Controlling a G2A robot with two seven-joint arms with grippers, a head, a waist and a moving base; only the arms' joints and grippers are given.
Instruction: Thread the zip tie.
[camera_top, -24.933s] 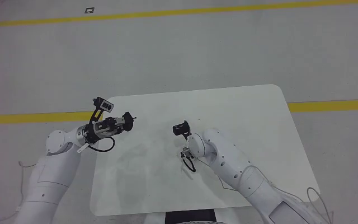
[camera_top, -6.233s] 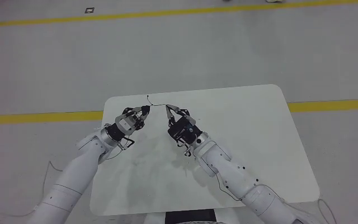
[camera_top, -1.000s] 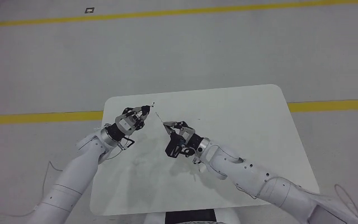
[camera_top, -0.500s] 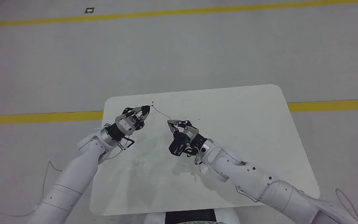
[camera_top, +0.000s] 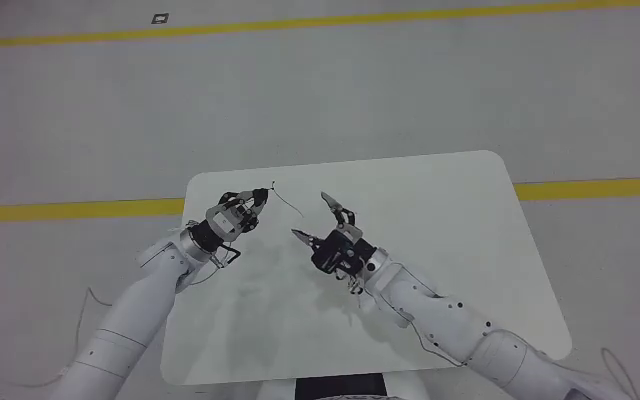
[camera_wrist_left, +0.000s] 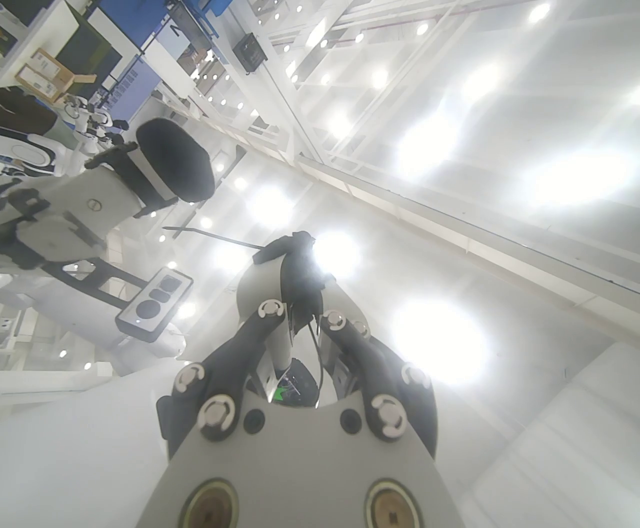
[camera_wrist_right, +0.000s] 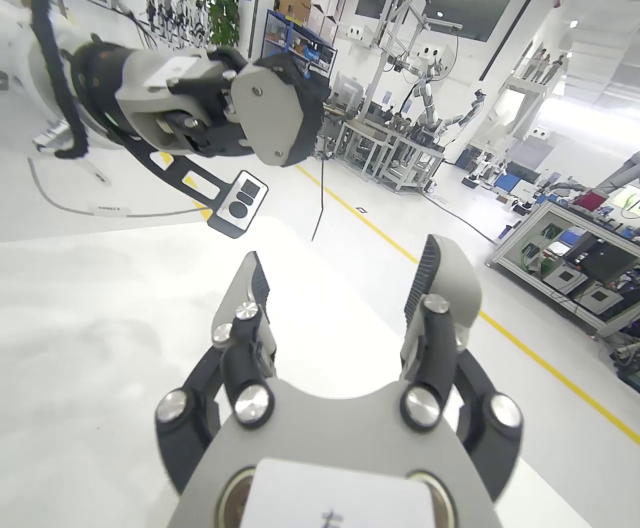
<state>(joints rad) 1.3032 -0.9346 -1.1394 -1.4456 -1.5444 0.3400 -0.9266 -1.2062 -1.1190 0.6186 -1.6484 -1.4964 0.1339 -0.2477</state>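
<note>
My left gripper (camera_top: 262, 196) is held above the far left part of the white table (camera_top: 450, 270), shut on the head end of a thin black zip tie (camera_top: 285, 198). The tie's free tail sticks out toward my right gripper (camera_top: 320, 222), which stands open a short way off with nothing between its fingers. In the right wrist view the zip tie (camera_wrist_right: 320, 200) hangs down from the left gripper (camera_wrist_right: 312, 120), beyond the spread right gripper (camera_wrist_right: 345, 275). In the left wrist view the tie (camera_wrist_left: 210, 236) runs sideways out of the shut left gripper (camera_wrist_left: 297, 245).
The table top (camera_wrist_right: 100, 310) under both arms is bare. Yellow floor lines (camera_top: 300, 22) run beyond the table's far edge. Workbenches and racks (camera_wrist_right: 575, 250) stand far off in the room.
My right gripper was closed at the tie's free tail earlier. It has now opened and drawn back slightly, leaving the tail free. The left arm is now still.
</note>
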